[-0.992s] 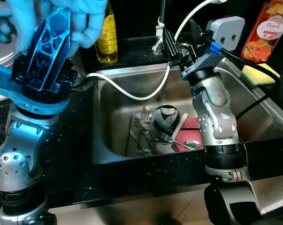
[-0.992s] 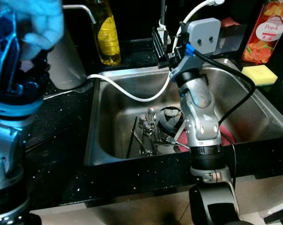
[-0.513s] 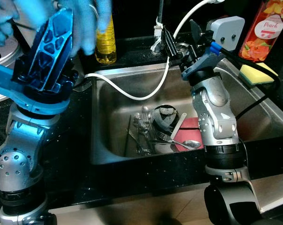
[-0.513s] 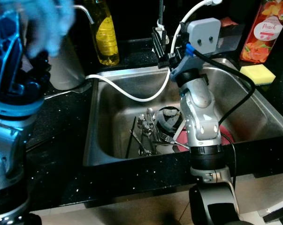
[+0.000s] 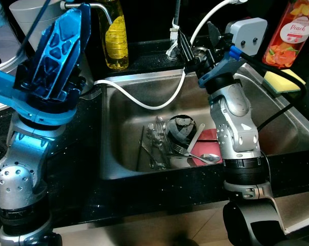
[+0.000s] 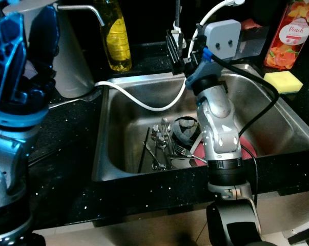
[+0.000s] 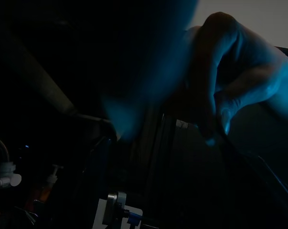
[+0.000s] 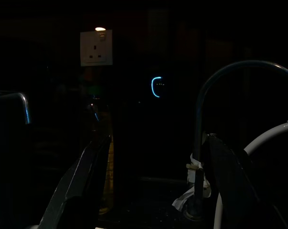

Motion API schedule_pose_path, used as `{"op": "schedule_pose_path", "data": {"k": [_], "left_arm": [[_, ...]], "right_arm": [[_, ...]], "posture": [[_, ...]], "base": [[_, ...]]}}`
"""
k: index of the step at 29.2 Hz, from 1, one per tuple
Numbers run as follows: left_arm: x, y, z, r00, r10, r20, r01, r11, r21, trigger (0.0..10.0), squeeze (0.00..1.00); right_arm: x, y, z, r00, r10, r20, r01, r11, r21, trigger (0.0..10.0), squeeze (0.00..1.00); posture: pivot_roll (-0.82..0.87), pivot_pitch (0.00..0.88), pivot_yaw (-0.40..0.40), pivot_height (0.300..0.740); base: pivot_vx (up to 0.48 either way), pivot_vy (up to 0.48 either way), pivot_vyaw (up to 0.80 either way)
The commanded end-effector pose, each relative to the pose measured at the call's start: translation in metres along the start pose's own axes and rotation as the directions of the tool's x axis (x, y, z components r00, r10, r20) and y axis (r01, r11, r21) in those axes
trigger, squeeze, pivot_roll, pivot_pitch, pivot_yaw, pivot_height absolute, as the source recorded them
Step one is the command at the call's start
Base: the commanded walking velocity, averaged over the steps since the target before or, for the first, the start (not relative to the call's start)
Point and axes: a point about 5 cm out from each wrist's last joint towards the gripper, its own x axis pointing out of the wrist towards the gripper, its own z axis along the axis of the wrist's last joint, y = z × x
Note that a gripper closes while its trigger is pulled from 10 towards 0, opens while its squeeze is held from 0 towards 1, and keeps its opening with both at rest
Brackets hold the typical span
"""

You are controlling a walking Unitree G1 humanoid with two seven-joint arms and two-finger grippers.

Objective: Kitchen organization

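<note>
A steel sink (image 5: 118,133) holds several pieces of cutlery (image 5: 157,143), a dark bowl (image 5: 182,128), a red plate (image 5: 201,152) and a spoon (image 5: 210,157). My right gripper (image 5: 195,32) is raised over the sink's back rim beside the faucet, open with nothing between its fingers (image 8: 86,186). My left gripper (image 6: 34,16), lit blue, is raised over the dark counter left of the sink, with its fingers apart and empty. In the left wrist view, a person's hand (image 7: 229,81) is close to that gripper.
A white hose (image 5: 139,102) runs from the faucet (image 8: 239,67) across the sink. A yellow soap bottle (image 5: 116,38) and a white container (image 6: 72,56) stand behind it on the left. A yellow sponge (image 5: 280,82) and a peach carton (image 5: 292,33) sit at the right.
The person's hand that was holding my left gripper's fingers has lifted off and moved to the top left edge of the left head view. Both arms have stayed where they were.
</note>
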Motion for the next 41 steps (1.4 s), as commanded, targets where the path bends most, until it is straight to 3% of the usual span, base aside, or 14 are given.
{"op": "schedule_pose_path", "data": {"k": [1,41], "left_arm": [[0.0002,-0.0016,0.0007,1.0,-0.005,-0.011,0.005,1.0,0.01,10.0,0.0],[-0.0001,-0.0008,-0.0008,1.0,0.0,-0.021,0.0,1.0,0.012,10.0,0.0]], "right_arm": [[-0.0002,-0.0001,-0.003,1.0,-0.007,-0.01,0.007,1.0,0.002,10.0,0.0],[-0.0007,-0.0004,-0.0034,1.0,-0.009,-0.011,0.009,1.0,0.001,10.0,0.0]], "posture": [[-0.06,0.0,0.072,0.74],[-0.06,0.0,0.073,0.74]], "base": [[0.0,0.0,0.0],[0.0,0.0,0.0]]}}
